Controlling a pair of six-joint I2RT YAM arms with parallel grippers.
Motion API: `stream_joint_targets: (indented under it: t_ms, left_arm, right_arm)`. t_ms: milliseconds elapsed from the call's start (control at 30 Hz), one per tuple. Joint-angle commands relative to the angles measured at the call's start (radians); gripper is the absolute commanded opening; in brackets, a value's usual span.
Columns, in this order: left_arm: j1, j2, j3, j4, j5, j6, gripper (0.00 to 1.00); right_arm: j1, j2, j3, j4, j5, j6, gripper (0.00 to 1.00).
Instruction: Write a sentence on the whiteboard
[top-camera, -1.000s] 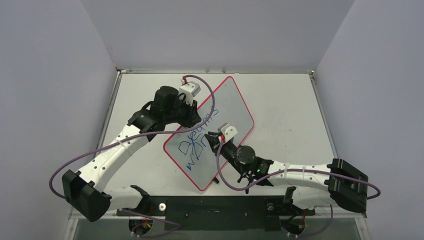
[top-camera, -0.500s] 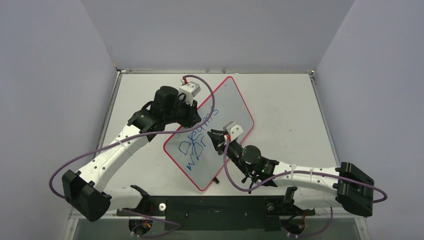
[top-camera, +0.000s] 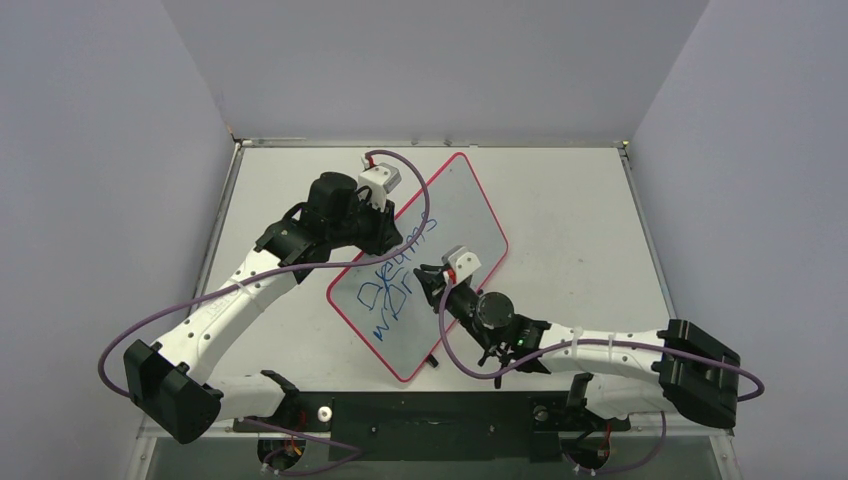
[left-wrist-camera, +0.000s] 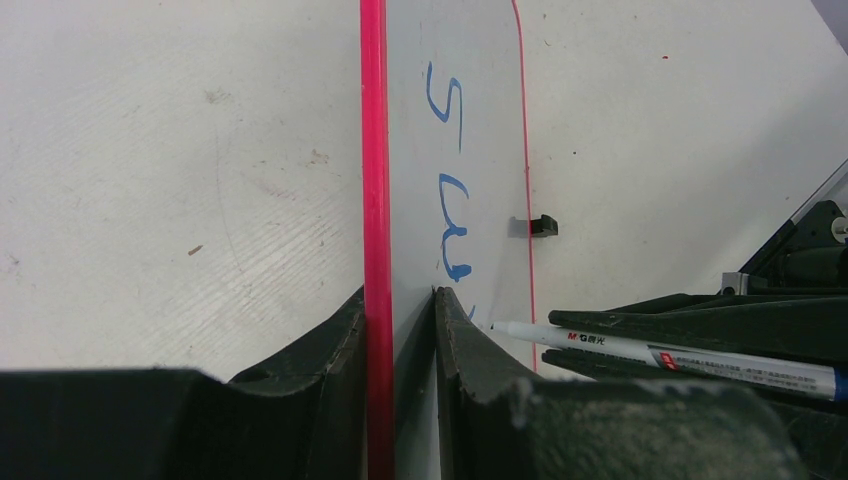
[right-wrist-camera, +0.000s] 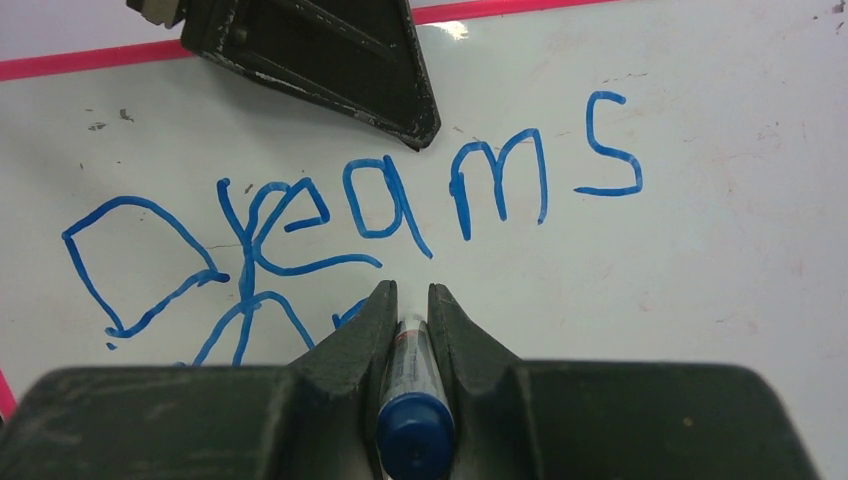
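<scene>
A: Whiteboard location?
B: The whiteboard (top-camera: 455, 205) is held diagonally above the surface (top-camera: 580, 200), between the two arms.
A: Left side?
B: Left fingers (left-wrist-camera: 335, 345) clamped on the whiteboard's red-pink rim, one finger on each face.
A: Right side?
B: Right fingers (right-wrist-camera: 345, 345) closed on a blue-ended marker (right-wrist-camera: 412, 385), over the whiteboard's middle. Cannot tell whether the tip touches the whiteboard.
A: Writing?
B: The sentence (right-wrist-camera: 384, 205) is in blue. Top line reads "Dreams". More strokes beneath it, partly hidden by the right fingers. A black clip (left-wrist-camera: 542, 225) sits on the whiteboard's rim opposite the left fingers.
</scene>
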Motion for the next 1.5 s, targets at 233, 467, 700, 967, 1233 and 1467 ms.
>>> stream_joint_targets:
  t_ms: [233,467,700,967,1233,1467]
  left_arm:
    - [0.004,-0.038,0.003,0.102,-0.104,0.099,0.00]
    - [0.004,-0.039,0.002,0.102,-0.103,0.099,0.00]
    - [0.004,-0.040,0.001,0.102,-0.103,0.099,0.00]
    - [0.004,-0.038,0.002,0.102,-0.102,0.099,0.00]
    - [0.004,-0.037,0.003,0.102,-0.100,0.099,0.00]
    - [0.006,-0.038,0.002,0.101,-0.100,0.099,0.00]
  right_arm:
    - [-0.027,0.045,0.005,0.083,-0.015,0.026,0.00]
    - [-0.062,0.041,0.000,0.076,0.003,0.032,0.00]
    - [-0.079,0.019,0.016,0.035,0.006,0.017,0.00]
    - [-0.064,-0.050,0.032,-0.003,-0.007,0.045,0.00]
    - [-0.054,-0.016,0.065,0.011,-0.017,0.051,0.00]
    - [-0.056,0.015,0.094,0.018,-0.027,0.052,0.00]
